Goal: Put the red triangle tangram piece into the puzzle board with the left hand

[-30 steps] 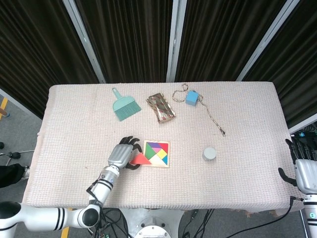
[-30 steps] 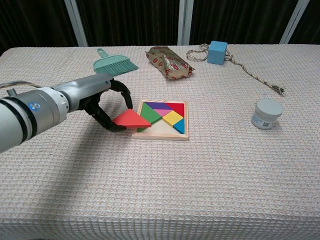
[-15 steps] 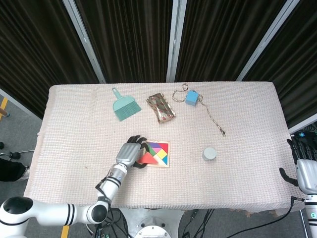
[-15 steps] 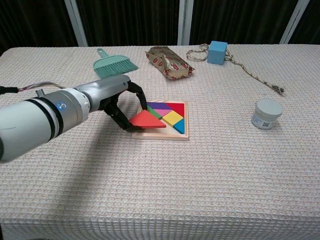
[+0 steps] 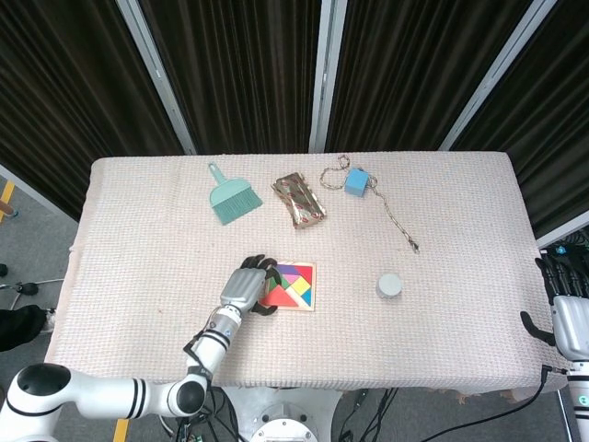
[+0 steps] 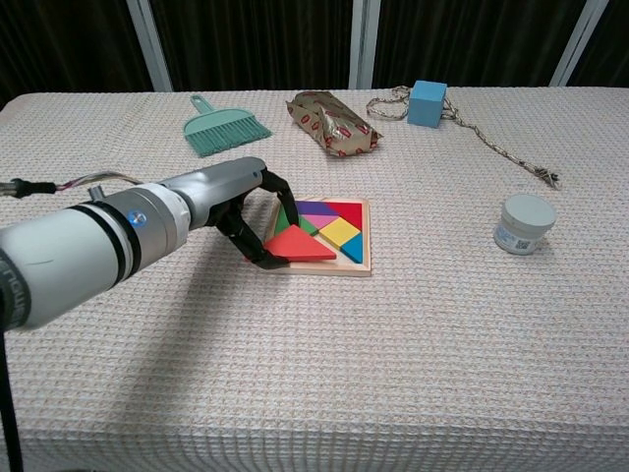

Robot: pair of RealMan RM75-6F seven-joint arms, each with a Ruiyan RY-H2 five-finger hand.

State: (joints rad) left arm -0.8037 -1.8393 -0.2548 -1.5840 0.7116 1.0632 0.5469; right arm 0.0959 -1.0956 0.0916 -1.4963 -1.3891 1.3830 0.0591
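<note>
done: red triangle is being held over the near left part of the puzzle board | fingers: left hand is being kept clamped on it | left: it is likely not being let go yet

The table carries one teal brush, one foil packet, one blue cube, one braided cord and one small white jar. There is one puzzle board, one red triangle piece over it, and two hands: the left hand and the right hand
</note>
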